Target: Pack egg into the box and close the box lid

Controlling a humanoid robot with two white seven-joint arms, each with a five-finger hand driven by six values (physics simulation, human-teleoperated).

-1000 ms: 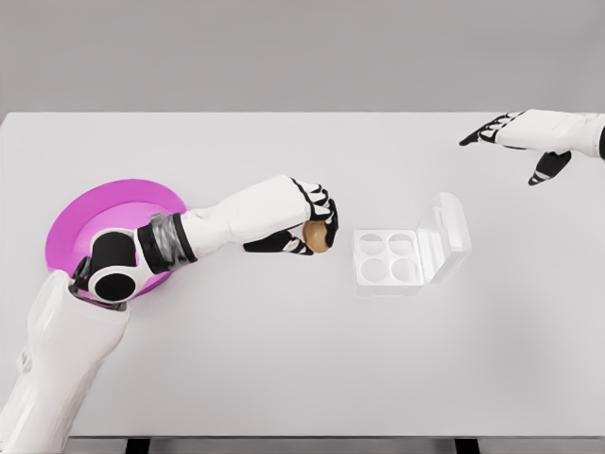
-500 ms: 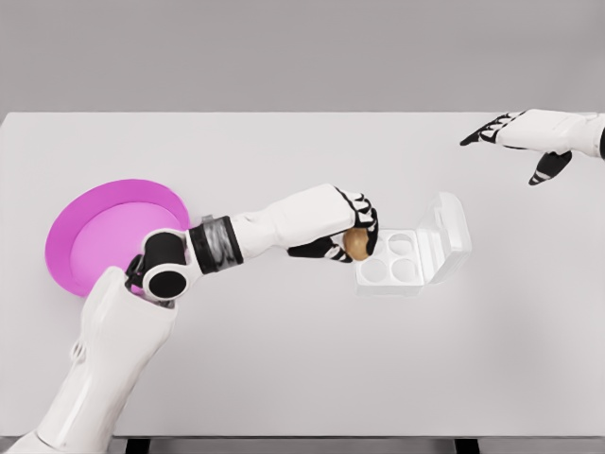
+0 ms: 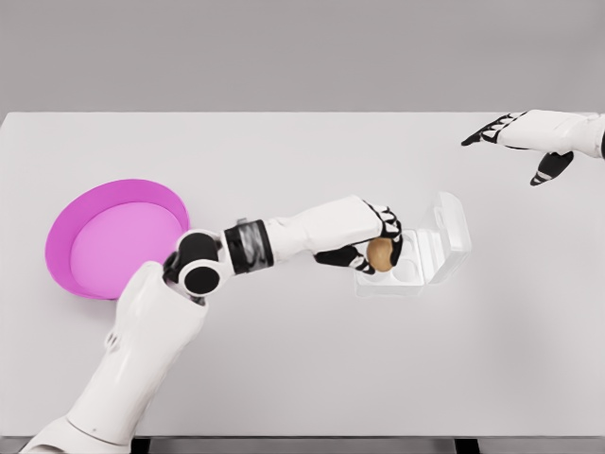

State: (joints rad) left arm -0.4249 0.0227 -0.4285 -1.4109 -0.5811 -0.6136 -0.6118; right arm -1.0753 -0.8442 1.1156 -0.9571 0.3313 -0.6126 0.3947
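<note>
One brown egg (image 3: 380, 253), gripped in the curled fingers (image 3: 389, 227) of the left hand (image 3: 371, 241) over the left cups of the open white egg box (image 3: 411, 248) on the worktop (image 3: 302, 359): centre over one cup, lower gently, then release; right hand (image 3: 529, 142) idle far right, fingers spread.

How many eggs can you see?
1. The egg is held in the left hand, over the near-left part of the open box. The pink plate shows no eggs. The hand covers some box cups, so one could hide there.
</note>
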